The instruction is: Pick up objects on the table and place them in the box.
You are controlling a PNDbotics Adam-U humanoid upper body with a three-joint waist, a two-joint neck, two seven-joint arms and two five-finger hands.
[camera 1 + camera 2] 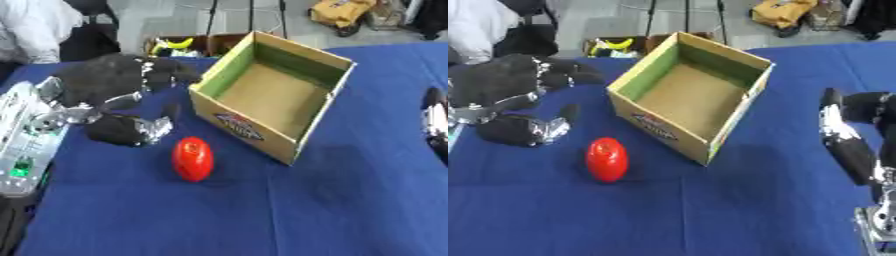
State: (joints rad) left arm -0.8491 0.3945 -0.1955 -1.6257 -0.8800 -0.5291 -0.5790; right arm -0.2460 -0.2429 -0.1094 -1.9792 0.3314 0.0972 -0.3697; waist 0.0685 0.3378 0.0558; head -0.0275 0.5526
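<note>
Lying on blue cloth-covered worktop [262, 215]: glossy red egg-shaped object [192, 158], beside open cardboard box [289, 57]; left robot hand [118, 75] relaxed, empty; right robot hand [846, 137] fingers bent.

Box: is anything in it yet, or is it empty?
Empty. The box stands open-topped and only its bare brown floor shows inside; the red object lies on the blue table outside it.

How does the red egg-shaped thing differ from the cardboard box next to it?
The red object is small, rounded and glossy; the box is much larger, angular and matt brown with green inner walls. The red object is solid-looking and closed, while the box is open at the top and empty. Both rest on the blue table, apart from each other.
</note>
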